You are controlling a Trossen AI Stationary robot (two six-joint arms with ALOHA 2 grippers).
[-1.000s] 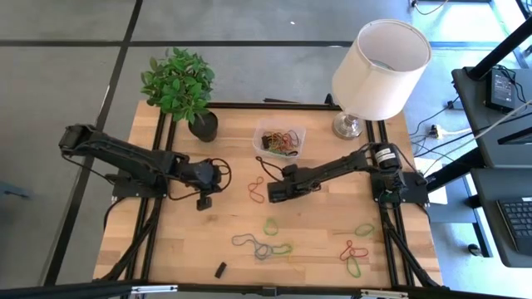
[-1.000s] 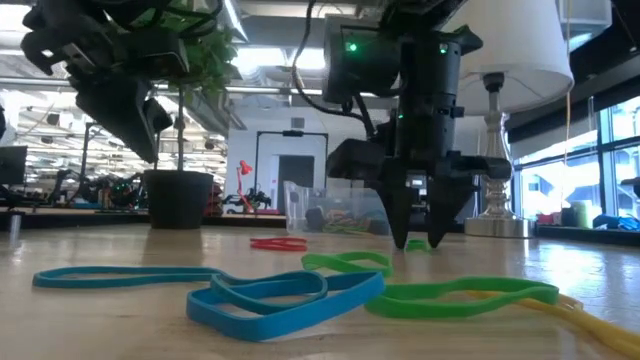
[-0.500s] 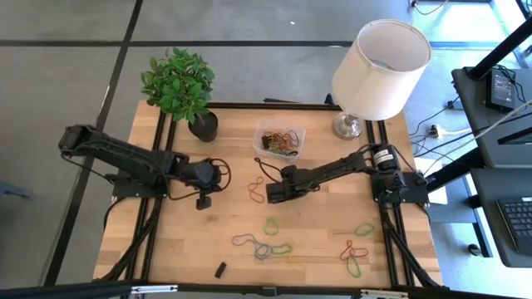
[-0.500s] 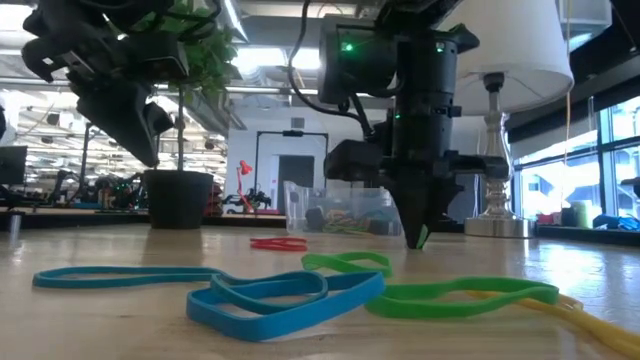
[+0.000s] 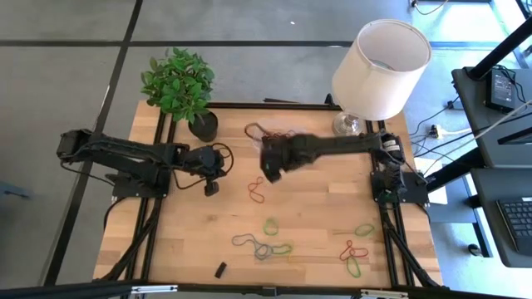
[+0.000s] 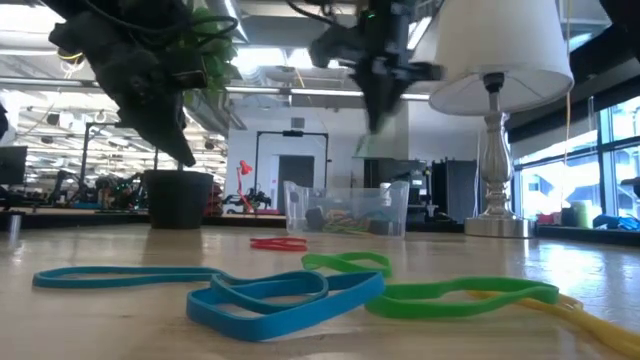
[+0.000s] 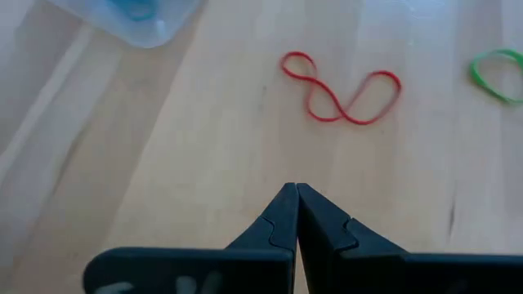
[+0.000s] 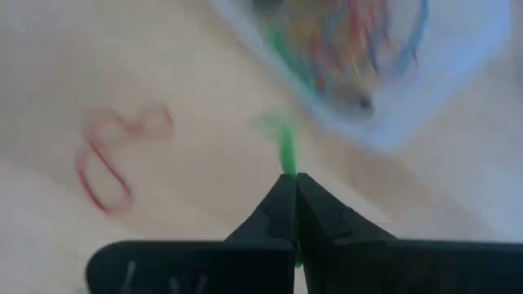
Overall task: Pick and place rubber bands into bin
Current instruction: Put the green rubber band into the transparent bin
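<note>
My right gripper (image 8: 295, 178) is shut on a green rubber band (image 8: 286, 151) and hangs high over the table (image 6: 380, 95), next to the clear bin (image 6: 345, 210). The bin holds several coloured bands; in the high view my right arm covers most of it. My left gripper (image 7: 296, 189) is shut on nothing, above the table's left half (image 5: 211, 188). A red band (image 5: 256, 189) lies flat on the wood between the two grippers. More bands (image 5: 263, 247) lie toward the near edge. My right gripper pinches the green rubber band between its two fingertips. A short piece of the band (image 8: 287, 159) sticks out past the tips. The fingers come from above, pointing down. The band is lifted clear of the table.
A potted plant (image 5: 179, 83) stands at the far left and a lamp (image 5: 378, 66) at the far right. A small black block (image 5: 220, 269) lies near the front edge. Loose bands lie at the near right (image 5: 355, 253), with a green one (image 5: 271, 225) mid-table.
My right gripper has shut on a green band lying on the table. It has then risen and swung toward the far edge and the bin, taking the band clear of the wood. My left gripper has drifted a little toward the far edge, still shut.
</note>
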